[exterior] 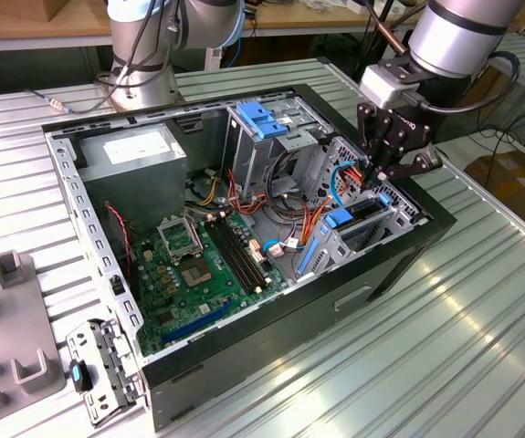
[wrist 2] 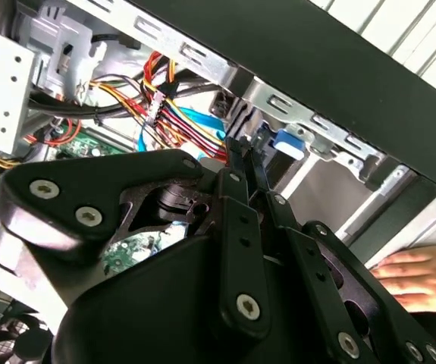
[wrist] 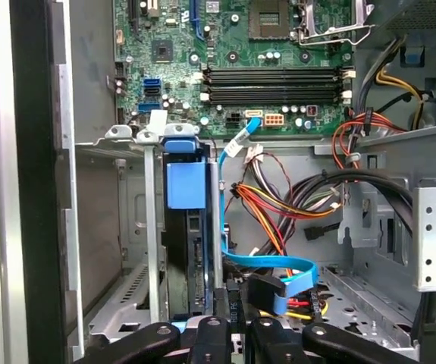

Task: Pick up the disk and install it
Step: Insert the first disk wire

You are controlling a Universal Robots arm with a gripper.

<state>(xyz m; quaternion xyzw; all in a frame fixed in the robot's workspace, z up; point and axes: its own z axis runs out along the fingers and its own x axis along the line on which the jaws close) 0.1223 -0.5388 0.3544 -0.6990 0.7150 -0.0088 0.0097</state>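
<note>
Exterior view, left to right: ribbed metal table (exterior: 25,119), open computer case (exterior: 244,338), then the disk (exterior: 368,210) on edge in its bay. The gripper (exterior: 379,175) sits just above, claw together, apparently holding cabling. Expect a dense, stiff, shock-sensitive disk; grip its blue rails. Cables (exterior: 285,242) crowd the bay.

Looks like a robotics lab or test workshop, not anyone's home. An opened desktop computer case (exterior: 244,237) sits on a ribbed aluminium-profile table (exterior: 481,347), with a second robot arm's base (exterior: 143,82) bolted down right behind the case. Wooden workbenches (exterior: 25,27) run along the back beyond it, and grey fixture blocks (exterior: 11,338) lie beside the case.
</note>
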